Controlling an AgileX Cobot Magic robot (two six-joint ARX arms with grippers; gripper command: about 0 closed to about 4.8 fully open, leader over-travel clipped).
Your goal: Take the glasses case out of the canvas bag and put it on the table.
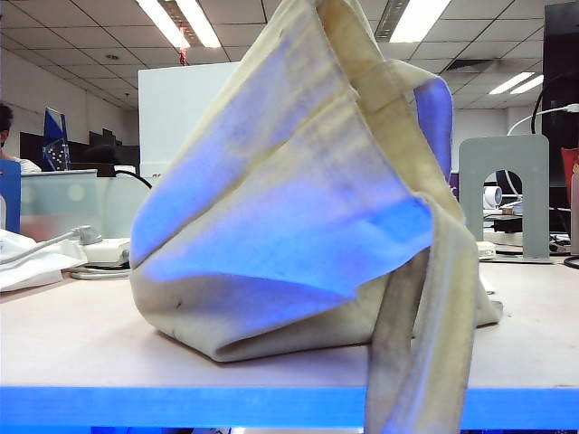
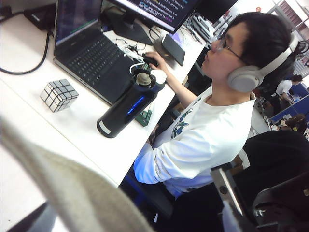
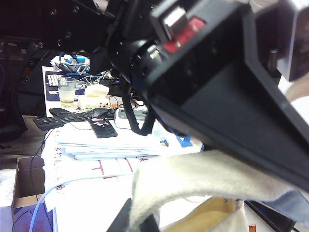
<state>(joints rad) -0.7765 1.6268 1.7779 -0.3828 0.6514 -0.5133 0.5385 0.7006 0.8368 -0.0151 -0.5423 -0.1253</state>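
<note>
I hold a bag (image 1: 298, 226) strap (image 3: 193, 176) up with my right fingers (image 3: 137, 220) clamped; left fingers, out of sight, spread wide. The case is hidden, presumably inside: smooth, stiff, slippery, so I'd grip across its middle.

The worktop (image 1: 81, 348) is a pale beige flat surface; its front edge appears as a bright blue band across the exterior view. The canvas bag (image 1: 271, 226) rests directly on it near the middle, slumped, with its upper part raised and a strap handle (image 1: 425, 362) hanging over the front edge. At the left rear lie a crumpled white item (image 1: 32, 262) and a pale cable (image 1: 54, 242). At the right rear a grey metal bracket (image 1: 507, 194) stands upright.
</note>
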